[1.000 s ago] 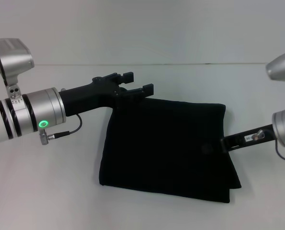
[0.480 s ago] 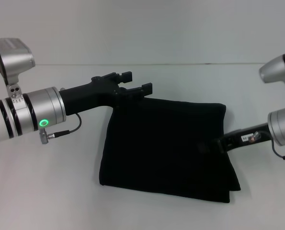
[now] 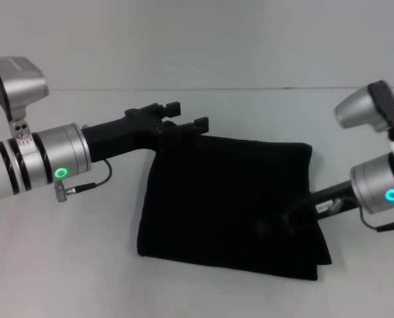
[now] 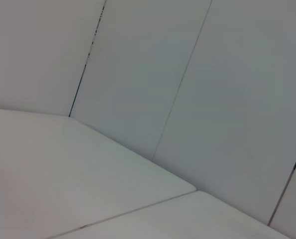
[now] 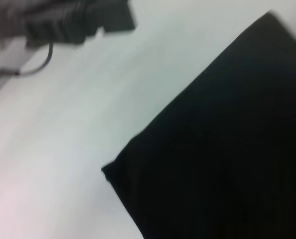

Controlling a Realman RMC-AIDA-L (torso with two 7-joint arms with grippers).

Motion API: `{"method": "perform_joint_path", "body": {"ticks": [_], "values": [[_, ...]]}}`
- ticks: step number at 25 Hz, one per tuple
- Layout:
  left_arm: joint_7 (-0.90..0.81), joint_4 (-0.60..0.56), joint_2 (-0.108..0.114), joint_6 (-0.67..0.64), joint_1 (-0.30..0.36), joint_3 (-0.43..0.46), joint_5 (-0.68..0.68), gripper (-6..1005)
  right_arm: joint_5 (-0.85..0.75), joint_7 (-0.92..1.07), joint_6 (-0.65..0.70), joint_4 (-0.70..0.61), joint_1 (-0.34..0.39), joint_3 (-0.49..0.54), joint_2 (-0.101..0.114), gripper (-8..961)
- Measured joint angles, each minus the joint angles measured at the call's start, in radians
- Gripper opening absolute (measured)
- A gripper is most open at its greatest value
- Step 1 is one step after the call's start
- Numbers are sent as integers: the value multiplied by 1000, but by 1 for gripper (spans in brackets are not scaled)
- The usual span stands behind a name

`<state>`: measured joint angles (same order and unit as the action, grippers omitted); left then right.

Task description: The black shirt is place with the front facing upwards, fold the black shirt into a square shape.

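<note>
1. The right arm's black tool [image 3: 276,225] has moved further in over the folded, soft black cloth shirt [image 3: 216,192]. A second ago its tip stood at the shirt's right edge; now it lies well inside that edge, toward the middle of the cloth.
2. The right arm's silver wrist housing, with its lit ring, has shifted inward and slightly down in the head view, and shows more fully than before.
3. The silver camera block above that wrist has likewise come further into the head view from the right border.
4. The left arm's black tool [image 3: 187,119] has crept very slightly leftward.
</note>
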<state>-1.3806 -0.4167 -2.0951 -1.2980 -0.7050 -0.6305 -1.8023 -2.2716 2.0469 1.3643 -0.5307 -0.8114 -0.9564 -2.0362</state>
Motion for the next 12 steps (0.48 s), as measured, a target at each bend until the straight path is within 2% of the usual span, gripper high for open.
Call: {"method": "perform_joint_path", "body": {"ticks": [5,12], "values": [[0,1,-1,0,3,0,0,874,0,29,-71,21,-3,-82,-11,-1],[-1,0,0,-5,3,0,0,874,20,3,-47,-58,47,-11,-7,-1]]}}
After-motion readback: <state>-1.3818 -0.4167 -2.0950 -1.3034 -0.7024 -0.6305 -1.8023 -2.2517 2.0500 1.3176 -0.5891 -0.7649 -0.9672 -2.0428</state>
